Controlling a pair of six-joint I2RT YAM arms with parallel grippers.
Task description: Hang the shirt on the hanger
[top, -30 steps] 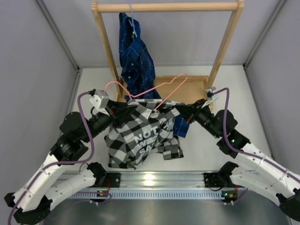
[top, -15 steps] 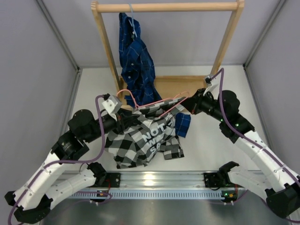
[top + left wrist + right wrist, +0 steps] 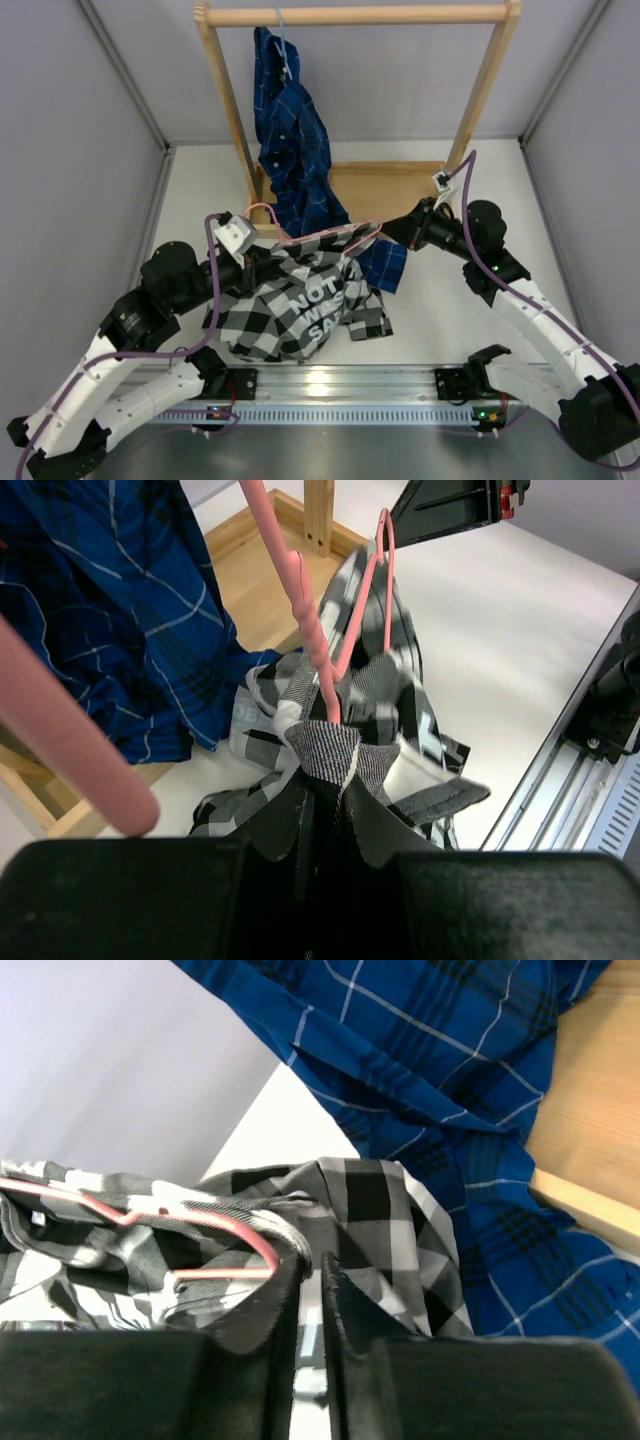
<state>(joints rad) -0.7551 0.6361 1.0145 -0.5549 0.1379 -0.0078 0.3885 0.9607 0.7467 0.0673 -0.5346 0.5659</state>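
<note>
Two closed grips — left gripper point(image 3: 325, 780), right gripper point(image 3: 310, 1272) — on crumpled black-and-white checked shirt point(image 3: 300, 300), pink hanger point(image 3: 308, 630) partly inside

blue plaid shirt point(image 3: 295, 140), rack post point(image 3: 230, 110) crowd behind hanger point(image 3: 310, 630); bare table point(image 3: 440, 300) right.

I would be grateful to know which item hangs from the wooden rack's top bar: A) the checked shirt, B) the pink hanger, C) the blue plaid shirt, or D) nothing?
C: the blue shirt hangs from the bar, while the checked shirt and pink hanger are held lower between the left gripper and right gripper.
</note>
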